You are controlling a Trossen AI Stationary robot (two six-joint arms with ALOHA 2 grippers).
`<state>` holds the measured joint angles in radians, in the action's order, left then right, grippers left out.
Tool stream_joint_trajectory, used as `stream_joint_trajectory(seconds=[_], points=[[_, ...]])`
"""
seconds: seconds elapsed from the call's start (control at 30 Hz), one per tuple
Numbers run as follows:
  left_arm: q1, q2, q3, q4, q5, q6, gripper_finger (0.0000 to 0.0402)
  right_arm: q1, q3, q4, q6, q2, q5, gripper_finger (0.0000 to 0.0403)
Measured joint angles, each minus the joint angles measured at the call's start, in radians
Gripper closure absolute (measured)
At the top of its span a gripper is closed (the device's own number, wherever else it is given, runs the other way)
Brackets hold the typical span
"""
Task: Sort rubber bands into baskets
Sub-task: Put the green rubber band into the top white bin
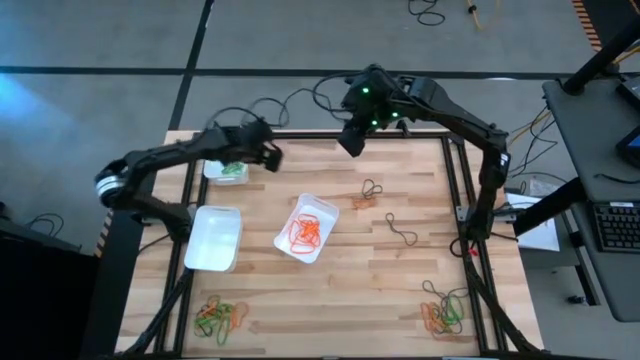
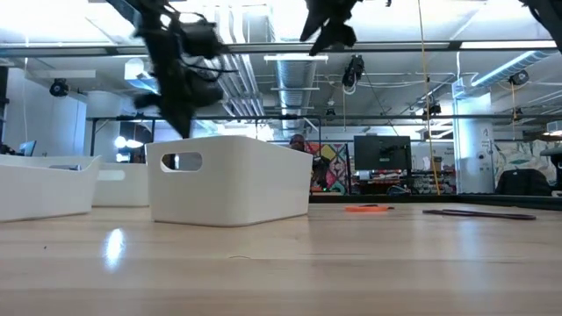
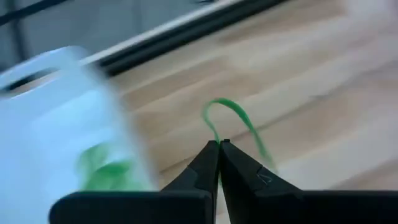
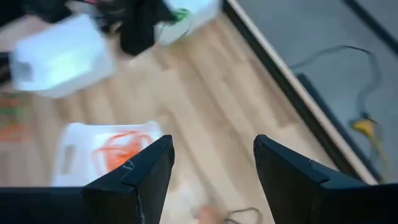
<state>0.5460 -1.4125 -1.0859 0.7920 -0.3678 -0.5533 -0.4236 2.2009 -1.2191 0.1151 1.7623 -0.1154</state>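
Observation:
Three white baskets stand on the wooden table. The far-left basket point(image 1: 226, 170) holds green rubber bands, the middle basket point(image 1: 307, 227) holds orange ones point(image 4: 115, 152), and the near-left basket point(image 1: 213, 238) shows nothing inside. My left gripper point(image 1: 268, 153) hangs just right of the green basket, shut on a green rubber band point(image 3: 227, 111). My right gripper point(image 4: 211, 168) is raised over the table's far edge point(image 1: 350, 140), open and holding nothing. My left gripper pinches one green rubber band at a spot on its loop point(image 3: 213, 129), right at the free ends of its two shut fingers. The fingers slant down from above. The band arcs out past the fingertips, lifted clear of the table.
Loose mixed bands lie in a pile at the near left point(image 1: 220, 315) and another at the near right point(image 1: 445, 312). A few dark bands point(image 1: 372, 188) point(image 1: 402, 232) and an orange one point(image 1: 362, 203) lie right of the middle basket. Bare wood lies between them.

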Motion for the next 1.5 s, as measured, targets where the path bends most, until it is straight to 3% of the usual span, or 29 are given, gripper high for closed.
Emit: stream_joint_trajectory(seconds=[0.13,0.27,0.43,0.67,0.87,1.17,1.27,1.5], points=[[0.108,0.09,0.003,0.144,-0.029,-0.029,0.0402,0.01,0.0,0.018,-0.014,-0.039,-0.076,0.0188],[0.223,0.1,0.032,0.09,-0.052,0.021,0.0402,0.033,0.0,0.061,-0.085,-0.059,-0.076,0.0188],[0.332,-0.025,0.046,-0.019,-0.013,0.112,0.0401,0.064,0.0,0.14,-0.139,-0.053,-0.076,0.0188],[0.439,-0.214,0.006,-0.021,-0.015,0.145,0.0401,0.103,-0.001,0.031,-0.176,-0.049,-0.076,0.0188],[0.448,-0.33,-0.065,0.06,0.035,0.239,0.0389,0.114,-0.003,-0.04,-0.163,-0.049,-0.069,0.0188],[0.448,-0.425,-0.281,0.312,0.011,0.33,0.0292,0.098,-0.003,-0.092,-0.344,-0.053,-0.068,0.0188],[0.435,-0.413,-0.364,0.443,0.025,0.33,0.0259,0.076,-0.011,-0.089,-0.438,-0.053,-0.068,0.0188],[0.289,-0.259,-0.423,0.563,0.229,0.313,0.0223,-0.019,-0.104,0.016,-0.529,-0.053,-0.191,0.0188]])
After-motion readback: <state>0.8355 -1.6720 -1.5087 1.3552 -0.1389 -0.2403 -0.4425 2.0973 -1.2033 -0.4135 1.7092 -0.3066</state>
